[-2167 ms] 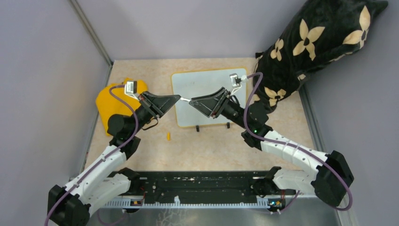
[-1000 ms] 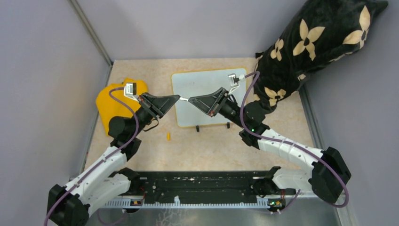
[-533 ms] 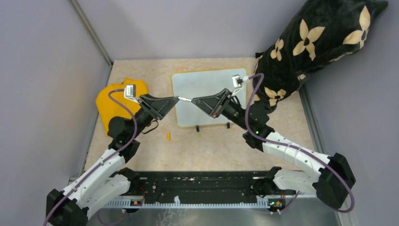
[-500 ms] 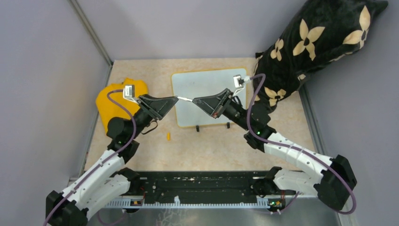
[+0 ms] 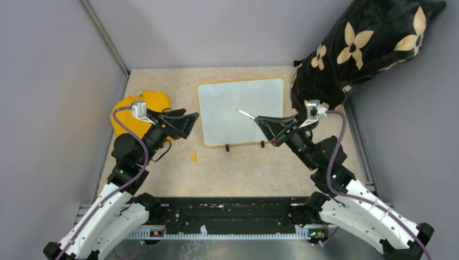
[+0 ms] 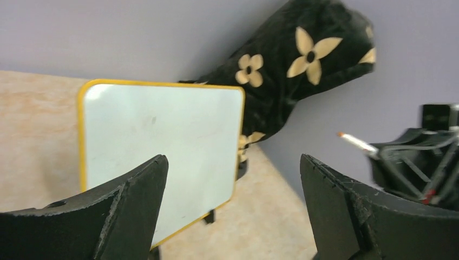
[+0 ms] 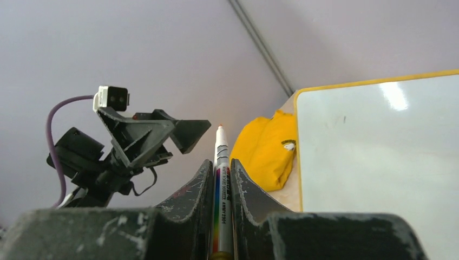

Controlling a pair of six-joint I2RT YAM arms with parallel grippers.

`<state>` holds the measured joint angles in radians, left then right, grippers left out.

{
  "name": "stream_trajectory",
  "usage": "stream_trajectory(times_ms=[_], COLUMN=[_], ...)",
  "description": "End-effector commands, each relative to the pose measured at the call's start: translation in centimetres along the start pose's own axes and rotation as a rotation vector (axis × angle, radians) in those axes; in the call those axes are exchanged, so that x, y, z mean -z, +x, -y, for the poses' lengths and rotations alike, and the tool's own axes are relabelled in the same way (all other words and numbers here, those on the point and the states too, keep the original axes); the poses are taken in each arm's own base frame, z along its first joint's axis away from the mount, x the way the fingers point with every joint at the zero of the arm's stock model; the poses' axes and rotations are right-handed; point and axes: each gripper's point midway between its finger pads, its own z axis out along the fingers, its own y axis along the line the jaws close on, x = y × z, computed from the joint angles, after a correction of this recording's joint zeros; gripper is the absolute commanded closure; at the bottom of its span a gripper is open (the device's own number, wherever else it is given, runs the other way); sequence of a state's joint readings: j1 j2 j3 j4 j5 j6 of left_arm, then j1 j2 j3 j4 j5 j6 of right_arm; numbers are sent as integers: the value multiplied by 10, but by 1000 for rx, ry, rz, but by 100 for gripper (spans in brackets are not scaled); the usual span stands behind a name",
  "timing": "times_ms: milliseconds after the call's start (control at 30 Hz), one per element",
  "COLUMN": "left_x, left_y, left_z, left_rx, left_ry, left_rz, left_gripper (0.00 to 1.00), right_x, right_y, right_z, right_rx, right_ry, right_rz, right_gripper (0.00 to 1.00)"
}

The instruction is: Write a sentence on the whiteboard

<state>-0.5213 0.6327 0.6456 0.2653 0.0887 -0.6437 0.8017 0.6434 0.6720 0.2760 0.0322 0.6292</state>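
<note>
Whiteboard (image 5: 233, 108): stood upright mid-counter, nearer the far edge, its two black feet turned toward the near edge; a glossy white face is shown.
Right gripper (image 7: 221, 162): clamped on a whiteboard marker (image 7: 222, 187), the orange tip aimed toward the left edge, seen over the board's right half.
Left gripper (image 6: 233, 160): spread wide, nothing held, just beside the board's left side.
Yellow cloth (image 5: 127, 116): bunched by the left edge.
Flowered black cushion (image 5: 368, 43): propped in the far right corner.
</note>
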Motion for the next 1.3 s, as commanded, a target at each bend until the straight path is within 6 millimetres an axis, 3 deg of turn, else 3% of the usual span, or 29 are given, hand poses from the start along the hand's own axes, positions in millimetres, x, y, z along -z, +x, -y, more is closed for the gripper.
stream_trajectory(times_ms=[0, 167, 333, 433, 567, 700, 967, 1133, 1267], left_x=[8, 4, -10, -19, -26, -23, -11, -9, -5], left_y=[7, 7, 15, 23, 43, 56, 66, 59, 48], left_z=[-38, -51, -61, -65, -72, -83, -105, -107, -125], left_rx=[-222, -382, -475, -479, -453, -417, -347, -307, -197], left_ry=[-156, -187, -184, -173, -157, -181, -260, -281, -420], left_rz=[-54, -86, -134, -150, -195, -204, -143, -80, 1], left_gripper=[4, 5, 5, 4, 4, 4, 3, 3, 5], right_x=[14, 34, 41, 39, 27, 12, -3, -5, -3], right_y=[1, 6, 13, 18, 23, 26, 39, 34, 24], right_z=[25, 63, 81, 86, 76, 72, 87, 89, 98], right_rx=[140, 237, 290, 326, 433, 491, 529, 557, 534], right_ry=[107, 301, 390, 418, 444, 466, 564, 655, 766], right_rz=[-18, -84, -137, -155, -171, -175, -176, -118, -40], right_gripper=[100, 100, 100, 100, 100, 100, 100, 100, 100])
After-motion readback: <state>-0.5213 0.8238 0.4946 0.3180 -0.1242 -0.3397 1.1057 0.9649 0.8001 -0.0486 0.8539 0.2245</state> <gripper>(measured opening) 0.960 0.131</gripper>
